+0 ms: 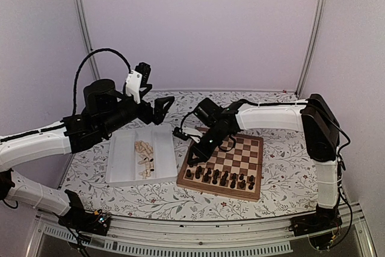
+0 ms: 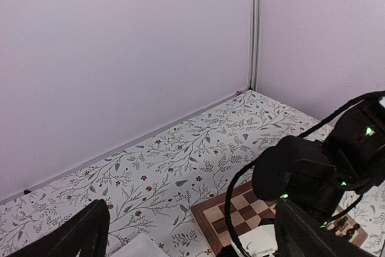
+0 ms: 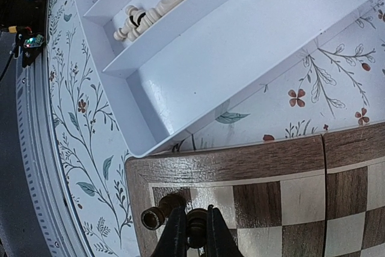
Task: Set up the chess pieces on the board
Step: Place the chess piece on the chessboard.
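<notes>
Two right fingers (image 3: 174,239) are clenched on a dark piece (image 3: 197,224) over the board (image 3: 240,164), at the second square from the near-left corner. Whether its base touches the wood can't be told. A second dark piece (image 3: 157,215) stands just beside it at 9 o'clock in the wrist view.

This looks like the placing step. The next move calls for setting the piece down squarely, then opening and lifting straight up without clipping its neighbour.

From above, the right gripper (image 1: 194,159) points down at the board's 9 o'clock edge, with its arm reaching in from 3 o'clock. The left gripper (image 1: 161,106) hangs high over the tray's (image 1: 123,157) 12 o'clock end, fingers spread and empty.
</notes>
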Robot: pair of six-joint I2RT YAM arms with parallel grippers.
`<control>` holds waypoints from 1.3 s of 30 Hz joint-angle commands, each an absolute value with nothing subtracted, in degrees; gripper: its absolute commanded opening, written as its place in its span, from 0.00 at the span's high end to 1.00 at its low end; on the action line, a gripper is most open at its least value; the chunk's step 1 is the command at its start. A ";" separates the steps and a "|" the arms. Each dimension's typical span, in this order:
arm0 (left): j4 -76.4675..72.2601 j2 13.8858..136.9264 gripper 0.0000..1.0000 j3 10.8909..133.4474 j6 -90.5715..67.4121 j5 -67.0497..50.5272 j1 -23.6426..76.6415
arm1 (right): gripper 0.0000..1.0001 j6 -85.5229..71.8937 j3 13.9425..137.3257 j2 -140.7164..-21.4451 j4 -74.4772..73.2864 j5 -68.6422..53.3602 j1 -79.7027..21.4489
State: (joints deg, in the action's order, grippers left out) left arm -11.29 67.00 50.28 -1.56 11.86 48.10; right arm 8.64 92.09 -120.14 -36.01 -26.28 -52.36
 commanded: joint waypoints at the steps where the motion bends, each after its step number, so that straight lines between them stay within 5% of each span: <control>1: -11.78 67.15 0.03 50.09 -1.23 12.11 47.37 | 1.00 8.09 92.90 -121.69 -36.34 -26.80 -52.83; 20: -11.34 67.59 0.02 50.35 -0.79 11.95 47.37 | 0.97 7.74 92.64 -123.39 -36.17 -26.11 -52.84; 39: -11.00 68.29 0.02 50.61 -0.79 11.49 47.37 | 0.71 6.45 92.95 -117.12 -36.13 -26.88 -52.82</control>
State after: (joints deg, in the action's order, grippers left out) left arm -11.20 67.66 50.28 -1.10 11.81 48.10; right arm 7.25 92.09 -121.62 -36.12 -25.56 -52.51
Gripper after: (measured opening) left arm 0.978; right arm 0.284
